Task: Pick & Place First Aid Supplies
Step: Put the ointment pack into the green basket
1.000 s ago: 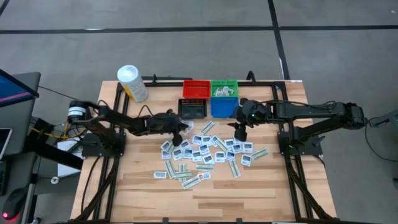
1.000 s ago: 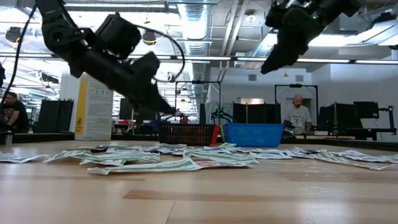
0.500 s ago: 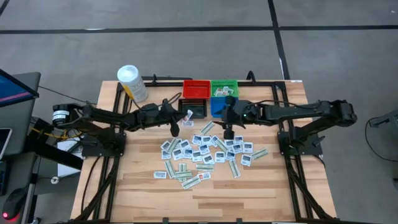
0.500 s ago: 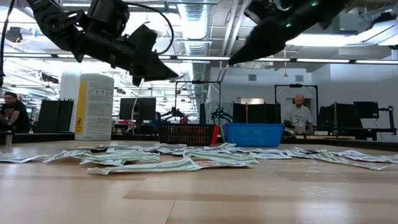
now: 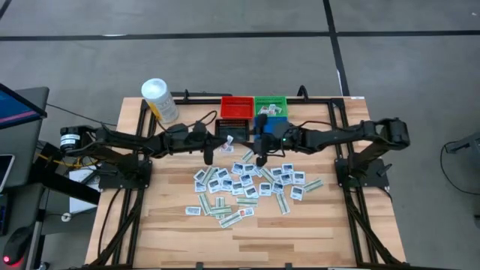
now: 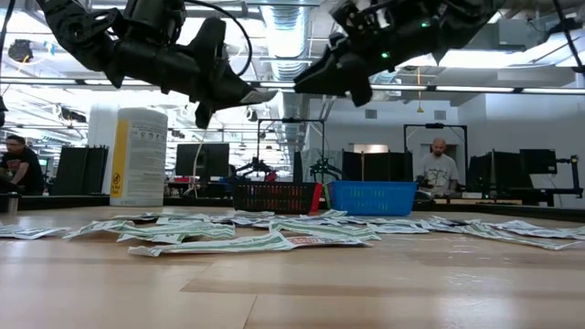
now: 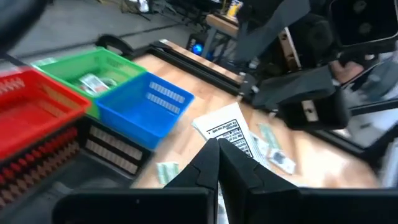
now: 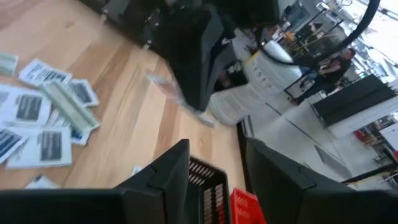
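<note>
Many small flat packets (image 5: 247,184), white squares with dark print and pale green strips, lie scattered in the table's middle and show flat on the wood in the low view (image 6: 247,239). My left gripper (image 5: 219,141) hangs above the pile's far-left edge, next to the black bin (image 5: 231,131), shut on one white square packet (image 7: 227,127). My right gripper (image 5: 259,156) hovers open and empty just right of it, over the pile's far edge. In the low view both grippers, left (image 6: 249,94) and right (image 6: 306,80), are well above the table. My left gripper pinches the white square packet between its two fingers by its near edge (image 7: 219,135). The fingers reach in from the table's left, slanting slightly down. The packet is lifted clear of the table and sticks out past the fingertips (image 6: 261,93).
Red (image 5: 236,107), green (image 5: 270,105), black and blue (image 5: 271,132) bins stand in a block at the far edge; the green one (image 7: 93,82) holds packets. A white tub (image 5: 159,100) stands at the far left. People (image 6: 439,166) are in the room behind.
My left gripper has risen from the pile's far-left edge, carrying the white packet up and toward the bins. My right gripper has moved toward the table's left, closing in on the left gripper above the pile.
</note>
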